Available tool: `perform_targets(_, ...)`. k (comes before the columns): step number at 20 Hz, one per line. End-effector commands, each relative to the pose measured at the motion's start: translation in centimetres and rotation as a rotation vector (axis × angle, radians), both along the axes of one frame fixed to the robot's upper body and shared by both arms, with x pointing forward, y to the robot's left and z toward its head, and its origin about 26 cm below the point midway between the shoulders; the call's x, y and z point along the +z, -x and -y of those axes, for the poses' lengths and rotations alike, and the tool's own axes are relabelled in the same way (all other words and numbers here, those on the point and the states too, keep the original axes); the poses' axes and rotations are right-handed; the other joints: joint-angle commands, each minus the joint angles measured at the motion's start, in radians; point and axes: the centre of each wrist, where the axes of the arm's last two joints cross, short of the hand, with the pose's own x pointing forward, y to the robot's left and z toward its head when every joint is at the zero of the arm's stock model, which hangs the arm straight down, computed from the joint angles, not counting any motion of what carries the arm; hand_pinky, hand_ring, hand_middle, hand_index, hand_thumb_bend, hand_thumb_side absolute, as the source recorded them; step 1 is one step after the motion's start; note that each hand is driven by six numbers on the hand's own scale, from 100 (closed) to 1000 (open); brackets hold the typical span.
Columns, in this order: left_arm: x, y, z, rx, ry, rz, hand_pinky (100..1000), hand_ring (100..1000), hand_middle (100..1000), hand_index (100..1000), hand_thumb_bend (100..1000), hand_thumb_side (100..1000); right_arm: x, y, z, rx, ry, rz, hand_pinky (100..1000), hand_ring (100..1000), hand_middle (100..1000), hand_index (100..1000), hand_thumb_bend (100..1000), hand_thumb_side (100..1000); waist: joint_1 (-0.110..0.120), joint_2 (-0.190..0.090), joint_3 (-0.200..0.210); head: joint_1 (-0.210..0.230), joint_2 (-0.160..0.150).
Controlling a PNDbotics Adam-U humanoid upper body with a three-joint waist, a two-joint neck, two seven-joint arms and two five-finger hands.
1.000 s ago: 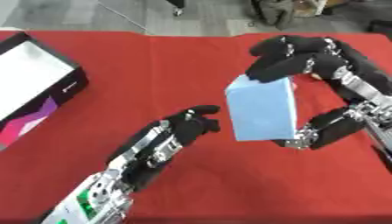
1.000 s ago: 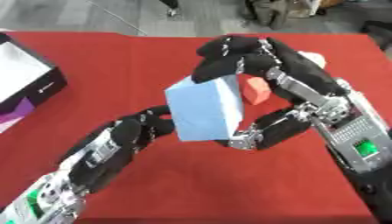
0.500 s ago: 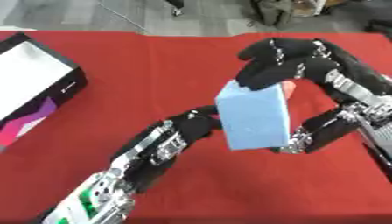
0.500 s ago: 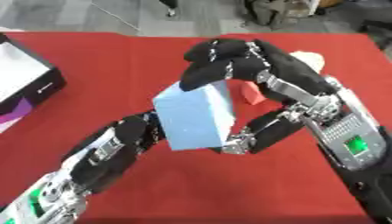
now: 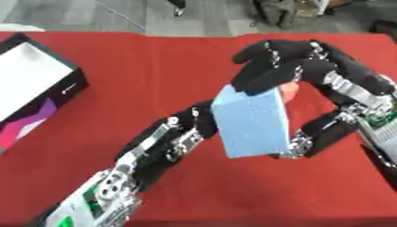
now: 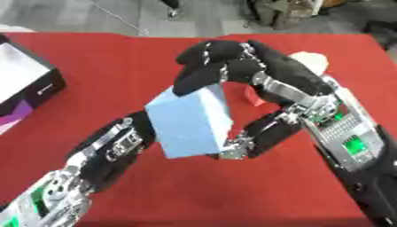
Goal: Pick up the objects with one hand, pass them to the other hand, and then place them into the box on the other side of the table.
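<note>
A light blue block [image 5: 252, 122] hangs upright above the red table. My right hand [image 5: 294, 66] is shut on it, with the fingers curled over its top edge and the thumb [image 5: 314, 135] under its lower right corner. My left hand [image 5: 190, 126] comes up from the lower left and reaches behind the block's left side, where its tip is hidden. The black box [image 5: 31, 93] with a white inside lies at the table's left edge.
A small red object [image 6: 254, 95] and a cream-coloured object [image 6: 310, 60] lie on the table behind my right hand. The red cloth [image 5: 155, 62] stretches between the box and the hands. Grey floor lies beyond the far edge.
My right hand has held the blue block in nearly the same place. My left hand has hardly moved and is now behind the block.
</note>
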Motion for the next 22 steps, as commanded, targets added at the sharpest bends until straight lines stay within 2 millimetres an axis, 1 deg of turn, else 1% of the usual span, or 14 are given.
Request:
perform_targets(1, 0.8, 0.3, 0.6, -0.024, 0.018, 0.039, 1000, 1000, 1000, 760, 495, 691, 0.8, 0.4, -0.3, 0.021, 0.003, 0.025, 820, 624, 405, 711, 122, 107, -0.001, -0.016, 0.000, -0.004, -0.003)
perform_targets(7, 0.7, 0.5, 0.8, -0.077, 0.060, 0.053, 1000, 1000, 1000, 763, 499, 689, 0.8, 0.4, -0.3, 0.019, 0.000, 0.018, 820, 625, 405, 711, 118, 108, -0.001, -0.016, -0.001, -0.004, -0.002)
perform_targets(11, 0.4, 0.5, 0.5, -0.108, 0.074, 0.052, 1000, 1000, 1000, 764, 458, 633, 0.9, 0.3, 0.1, 0.008, -0.010, 0.019, 817, 626, 407, 712, 117, 107, -0.002, -0.017, -0.002, -0.004, -0.002)
perform_targets(12, 0.3, 0.5, 0.4, -0.112, 0.080, 0.052, 1000, 1000, 1000, 765, 431, 631, 0.9, 0.3, 0.2, 0.003, -0.012, 0.020, 816, 626, 407, 712, 103, 109, -0.002, -0.017, -0.003, -0.004, -0.002)
perform_targets(13, 0.3, 0.5, 0.3, -0.115, 0.086, 0.054, 1000, 1000, 1000, 766, 440, 608, 0.9, 0.3, 0.3, -0.002, -0.015, 0.021, 816, 626, 407, 712, 116, 107, -0.002, -0.017, -0.003, -0.004, -0.002)
perform_targets(16, 0.3, 0.4, 0.1, -0.123, 0.106, 0.061, 1000, 1000, 1000, 767, 434, 588, 0.9, 0.3, 0.7, -0.016, -0.022, 0.021, 816, 626, 407, 712, 111, 107, -0.002, -0.016, -0.004, -0.004, -0.002)
perform_targets(18, 0.3, 0.3, 0.0, -0.129, 0.120, 0.067, 1000, 1000, 1000, 767, 409, 560, 0.8, 0.2, 0.8, -0.025, -0.027, 0.019, 817, 626, 407, 712, 110, 109, -0.002, -0.016, -0.004, -0.005, -0.001)
perform_targets(19, 0.3, 0.3, -0.1, -0.130, 0.126, 0.068, 1000, 1000, 1000, 768, 392, 562, 0.8, 0.2, 0.9, -0.029, -0.030, 0.018, 817, 626, 407, 712, 100, 116, -0.002, -0.015, -0.005, -0.005, 0.000)
perform_targets(22, 0.4, 0.2, -0.2, -0.131, 0.142, 0.074, 1000, 1000, 1000, 770, 384, 533, 0.8, 0.2, 1.0, -0.037, -0.039, 0.017, 816, 626, 407, 713, 109, 107, -0.002, -0.015, -0.006, -0.008, 0.001)
